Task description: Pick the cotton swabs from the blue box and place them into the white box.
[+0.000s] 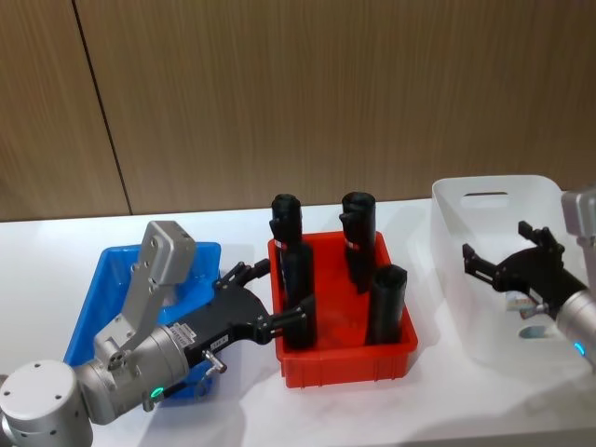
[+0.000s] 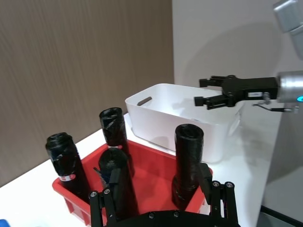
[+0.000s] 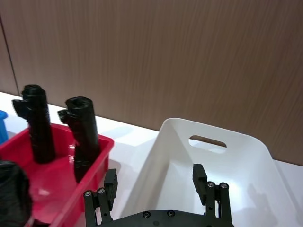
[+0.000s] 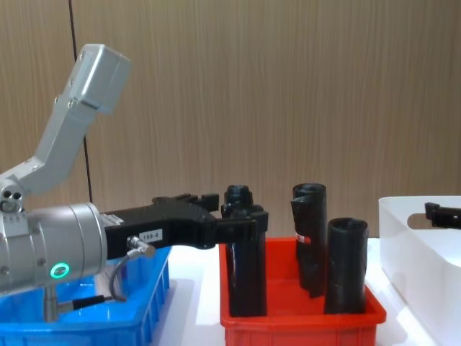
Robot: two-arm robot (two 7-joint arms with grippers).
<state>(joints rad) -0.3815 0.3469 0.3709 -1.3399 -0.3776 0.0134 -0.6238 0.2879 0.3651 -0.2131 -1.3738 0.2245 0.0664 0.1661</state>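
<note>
Below the spread right hand (image 1: 498,250), inside the white box (image 1: 447,233), a pale shape may be one of the cotton swabs (image 1: 521,305); I cannot tell. Behind the spread left hand (image 1: 270,296) sits the blue box (image 1: 116,270). Tubs likely light, stiff, slick: pinch the sidewall gently.

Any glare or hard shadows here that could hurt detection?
Right wrist view: glossy highlights inside the red bin. Head view: only soft shadows on the table around the red bin; the white box is bright, handle slot readable. Chest view: the left tool reads dark against the black rolls.
</note>
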